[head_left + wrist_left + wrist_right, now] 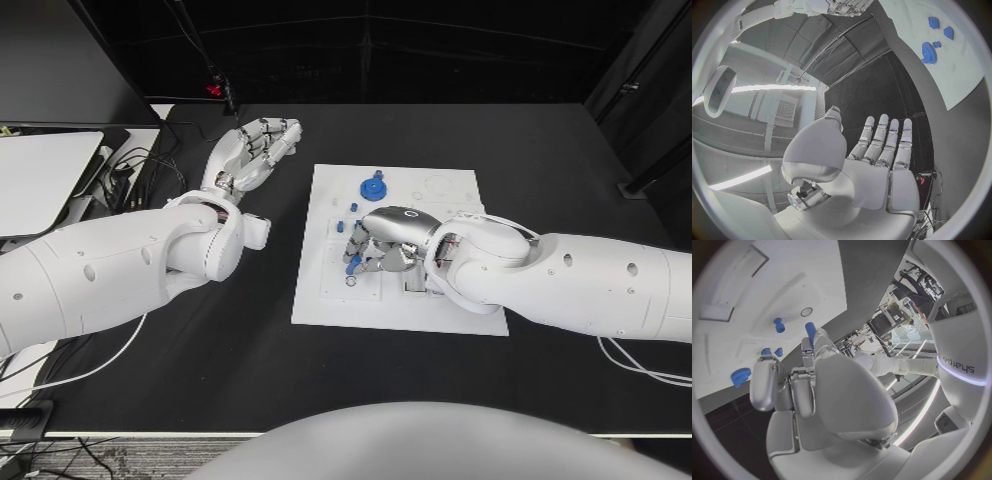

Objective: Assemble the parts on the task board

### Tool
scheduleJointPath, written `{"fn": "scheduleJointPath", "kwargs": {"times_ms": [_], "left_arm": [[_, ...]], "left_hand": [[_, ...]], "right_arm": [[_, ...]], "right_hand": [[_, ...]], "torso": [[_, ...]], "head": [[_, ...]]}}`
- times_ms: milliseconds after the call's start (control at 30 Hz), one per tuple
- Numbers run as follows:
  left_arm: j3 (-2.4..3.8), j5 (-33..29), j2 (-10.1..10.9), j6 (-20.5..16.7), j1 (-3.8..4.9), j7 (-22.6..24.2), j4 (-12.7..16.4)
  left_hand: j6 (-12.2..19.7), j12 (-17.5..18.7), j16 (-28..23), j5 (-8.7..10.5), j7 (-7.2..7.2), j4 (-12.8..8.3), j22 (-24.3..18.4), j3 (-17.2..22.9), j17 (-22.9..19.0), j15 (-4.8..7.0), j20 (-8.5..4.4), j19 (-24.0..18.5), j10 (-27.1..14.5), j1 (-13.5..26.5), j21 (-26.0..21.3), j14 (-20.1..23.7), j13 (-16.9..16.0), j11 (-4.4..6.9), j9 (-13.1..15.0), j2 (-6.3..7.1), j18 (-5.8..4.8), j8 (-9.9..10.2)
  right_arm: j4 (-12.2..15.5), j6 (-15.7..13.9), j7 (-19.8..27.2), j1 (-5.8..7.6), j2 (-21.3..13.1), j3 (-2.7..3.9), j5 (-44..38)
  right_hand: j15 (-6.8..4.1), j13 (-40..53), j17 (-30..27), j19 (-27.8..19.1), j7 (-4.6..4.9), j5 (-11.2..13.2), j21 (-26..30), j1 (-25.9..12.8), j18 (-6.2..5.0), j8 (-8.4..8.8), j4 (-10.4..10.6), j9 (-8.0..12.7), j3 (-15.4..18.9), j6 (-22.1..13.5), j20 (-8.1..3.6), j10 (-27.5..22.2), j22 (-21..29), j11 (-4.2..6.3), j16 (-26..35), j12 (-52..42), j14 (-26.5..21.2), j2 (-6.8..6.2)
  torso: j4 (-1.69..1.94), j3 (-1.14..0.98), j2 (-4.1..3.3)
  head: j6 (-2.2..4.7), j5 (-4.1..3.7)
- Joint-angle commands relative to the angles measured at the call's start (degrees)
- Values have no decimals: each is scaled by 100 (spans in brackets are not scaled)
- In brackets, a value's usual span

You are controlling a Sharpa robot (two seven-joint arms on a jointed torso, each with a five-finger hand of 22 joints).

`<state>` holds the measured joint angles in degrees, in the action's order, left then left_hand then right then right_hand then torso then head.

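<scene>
Pinching a small blue peg-like part, the right hand hovers over the white task board, while the left hand is held open above the bench at 10 o'clock of the board.

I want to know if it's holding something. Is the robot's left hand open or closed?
Open. The left hand lies flat above the black table, fingers stretched straight, holding nothing.

Black table is seen w/ matte top. White task board is laid flat at approx centre, long axis running 12–6 o'clock. Off table's 9 o'clock edge, a white flat panel is seen, w/ black cables bunched just beside it toward the table. At 11 o'clock, near far edge, a small red light is seen. More cables are trailed at approx 4 o'clock.
</scene>
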<state>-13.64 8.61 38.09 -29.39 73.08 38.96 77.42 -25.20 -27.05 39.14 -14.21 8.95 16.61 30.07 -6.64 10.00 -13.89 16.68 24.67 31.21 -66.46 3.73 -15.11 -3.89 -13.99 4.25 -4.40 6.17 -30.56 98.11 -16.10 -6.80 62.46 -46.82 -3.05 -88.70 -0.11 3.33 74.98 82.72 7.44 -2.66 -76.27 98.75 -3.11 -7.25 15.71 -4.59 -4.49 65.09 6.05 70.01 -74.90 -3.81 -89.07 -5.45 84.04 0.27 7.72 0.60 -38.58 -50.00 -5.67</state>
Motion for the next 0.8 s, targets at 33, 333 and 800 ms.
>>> {"fn": "scheduleJointPath", "kwargs": {"times_ms": [33,333,800], "left_arm": [[6,-5,5,11,9,546,19],[6,-5,4,5,9,543,15],[6,-5,-5,14,9,532,12]], "left_hand": [[51,-30,25,-31,749,9,-6,-26,-5,1,-5,-7,-40,-29,20,45,6,-16,-5,-43,-75,-26],[52,-35,30,-35,749,9,-6,-30,-11,1,-5,-7,-41,-33,20,47,6,-16,-6,-46,-74,-30],[52,-35,30,-35,749,9,-6,-30,-11,1,-5,-7,-41,-33,20,47,6,-16,-6,-46,-74,-30]], "right_arm": [[0,161,-60,4,32,2,-337],[3,364,-132,4,93,2,-475],[-38,803,-339,-1,155,-4,-553]], "right_hand": [[3,9,1320,-27,14,-18,15,3,-77,-1,4,-1,-42,23,-13,-1,-408,-35,-27,25,558,49],[11,9,1320,-34,21,-17,28,-2,-80,11,11,3,-51,17,-7,-11,-400,-43,-27,49,558,48],[20,10,1328,-41,28,-19,39,11,-82,30,5,10,-79,6,1,-23,-393,-51,-30,83,559,54]], "torso": [[-5,4,-2],[-5,0,-1],[-9,6,1]], "head": [[0,3],[0,5],[0,-65]]}}
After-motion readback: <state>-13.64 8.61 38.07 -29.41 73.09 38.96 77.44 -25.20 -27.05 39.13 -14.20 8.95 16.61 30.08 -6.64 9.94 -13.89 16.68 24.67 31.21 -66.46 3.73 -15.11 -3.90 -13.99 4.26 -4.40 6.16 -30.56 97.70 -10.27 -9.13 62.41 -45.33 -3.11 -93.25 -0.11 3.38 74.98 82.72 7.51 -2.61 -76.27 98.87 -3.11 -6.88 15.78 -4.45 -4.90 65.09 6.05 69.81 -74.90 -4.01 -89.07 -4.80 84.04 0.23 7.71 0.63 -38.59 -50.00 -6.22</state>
